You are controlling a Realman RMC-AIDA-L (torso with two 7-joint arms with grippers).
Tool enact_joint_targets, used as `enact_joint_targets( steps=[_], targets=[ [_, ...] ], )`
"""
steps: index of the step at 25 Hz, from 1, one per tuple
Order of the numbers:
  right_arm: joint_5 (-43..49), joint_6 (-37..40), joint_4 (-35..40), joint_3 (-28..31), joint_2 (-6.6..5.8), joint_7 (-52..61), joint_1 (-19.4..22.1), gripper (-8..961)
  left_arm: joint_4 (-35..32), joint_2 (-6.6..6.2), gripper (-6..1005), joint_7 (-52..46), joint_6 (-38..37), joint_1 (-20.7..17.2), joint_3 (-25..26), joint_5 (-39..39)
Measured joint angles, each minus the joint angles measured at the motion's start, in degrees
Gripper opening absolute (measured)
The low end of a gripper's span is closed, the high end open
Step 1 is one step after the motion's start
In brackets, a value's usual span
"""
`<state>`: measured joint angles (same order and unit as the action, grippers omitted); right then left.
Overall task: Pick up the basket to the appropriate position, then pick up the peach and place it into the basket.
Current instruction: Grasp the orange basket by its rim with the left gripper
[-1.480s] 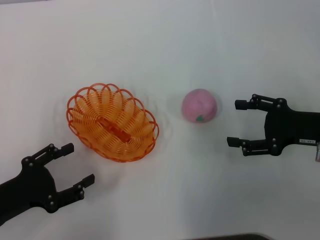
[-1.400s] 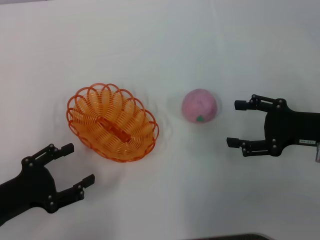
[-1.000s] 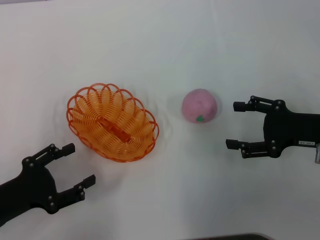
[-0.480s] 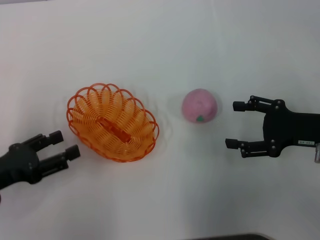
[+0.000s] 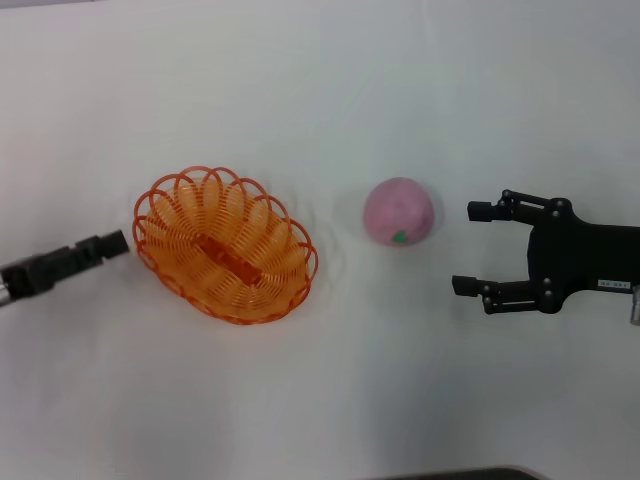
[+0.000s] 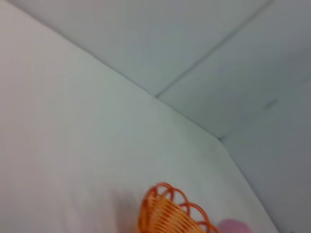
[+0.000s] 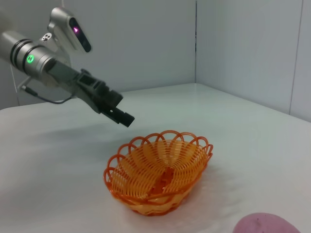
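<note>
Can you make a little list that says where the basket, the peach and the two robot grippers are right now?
basket: on the white table, nothing inside
peach: on the table, right of the basket, not touching it
left gripper: raised in the air by the basket's left rim, holding nothing
right gripper: open, right of the peach, apart from it

It looked like a robot test lab: a bare white worktop (image 7: 58, 194) ran to plain pale panelled walls (image 7: 146, 43) at the upper part of the frame, with a sensor-lit robot arm (image 7: 46, 60) upper left.
</note>
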<state>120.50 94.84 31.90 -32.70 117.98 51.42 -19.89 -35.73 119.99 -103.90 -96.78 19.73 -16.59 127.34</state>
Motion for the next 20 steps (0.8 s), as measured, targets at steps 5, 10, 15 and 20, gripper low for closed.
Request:
enact_joint_targets(
  steps=[5, 10, 15, 20],
  targets=[
    [0.0, 0.1, 0.0, 0.0, -0.1, 0.6, -0.2, 934, -3.1, -0.21, 790, -8.0, 2.8, 0.8, -0.2, 0.0],
    [0.0, 0.1, 0.0, -0.1, -0.12, 0.6, -0.5, 934, -6.5, -0.04, 788, -12.4, 7.1, 2.2, -2.3, 0.3],
    [0.0, 0.1, 0.0, -0.2, -0.13, 0.7, -0.6, 935, -9.7, 0.33, 787, -14.0, 10.9, 4.3, -7.7, 0.4],
    [0.0, 0.1, 0.0, -0.1, -0.13, 0.7, -0.6, 935, -14.0, 0.98, 786, -15.0, 12.9, 5.6, -13.4, 0.4]
  ],
)
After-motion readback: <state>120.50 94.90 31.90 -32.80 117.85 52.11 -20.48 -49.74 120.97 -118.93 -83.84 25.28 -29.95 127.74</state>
